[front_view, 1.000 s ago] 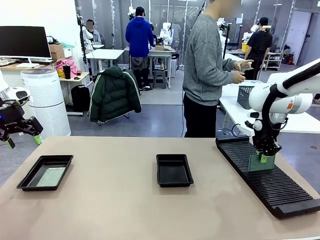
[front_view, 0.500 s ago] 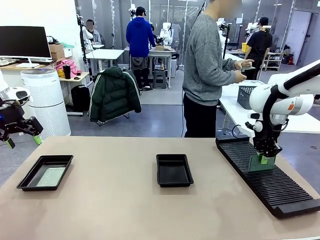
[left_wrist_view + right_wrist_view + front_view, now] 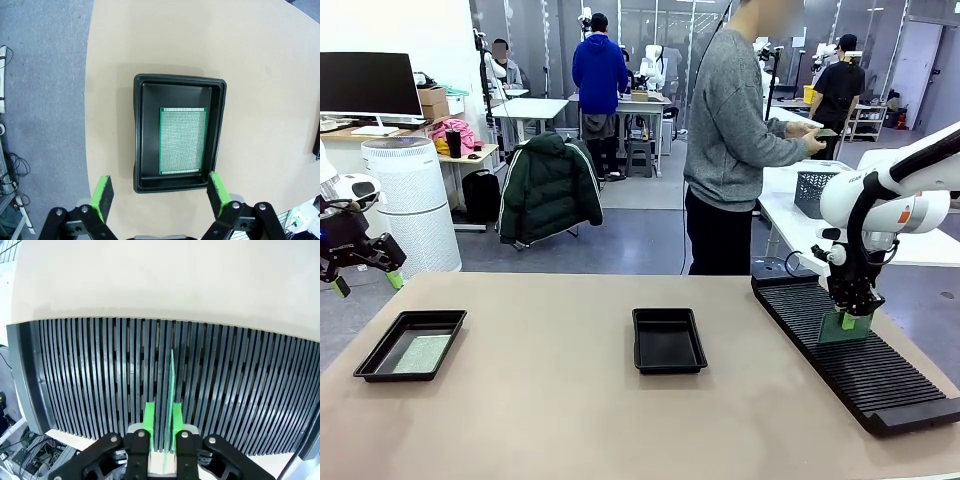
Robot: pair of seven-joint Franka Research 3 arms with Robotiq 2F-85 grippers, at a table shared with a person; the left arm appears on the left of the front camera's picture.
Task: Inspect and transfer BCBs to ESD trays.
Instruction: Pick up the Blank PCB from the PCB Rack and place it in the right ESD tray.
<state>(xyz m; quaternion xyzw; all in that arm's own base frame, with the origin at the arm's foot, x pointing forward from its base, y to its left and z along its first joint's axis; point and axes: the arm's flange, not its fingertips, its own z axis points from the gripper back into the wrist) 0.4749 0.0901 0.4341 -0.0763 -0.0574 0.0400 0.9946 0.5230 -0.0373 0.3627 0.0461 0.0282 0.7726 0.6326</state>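
Count of BCBs: two. Count of ESD trays: two. One slotted rack lay along the right of the table.

First BCB lay flat in the left tray, speckled face up, nearer one long wall than the other. The centre tray showed a bare black floor. The two trays sat well apart.

Second BCB stood upright on edge in the rack, between the ribs. The right gripper was closed down on its upper edge, one green pad pressed to each face.

The left gripper hung above the left tray with its fingers spread wide and nothing between them. The green pads stood less far apart than the tray is wide.

Hard to make out:
- The lower edge of the second BCB was sunk among the ribs, so I could not tell which slot it sat in or whether it touched the bottom.
- In the front view the gripper covered its top edge.
- The rack ran off the right side of the right wrist picture.
- A person stood at the far side, turned toward another bench, holding something small and flat. It was too small to identify.
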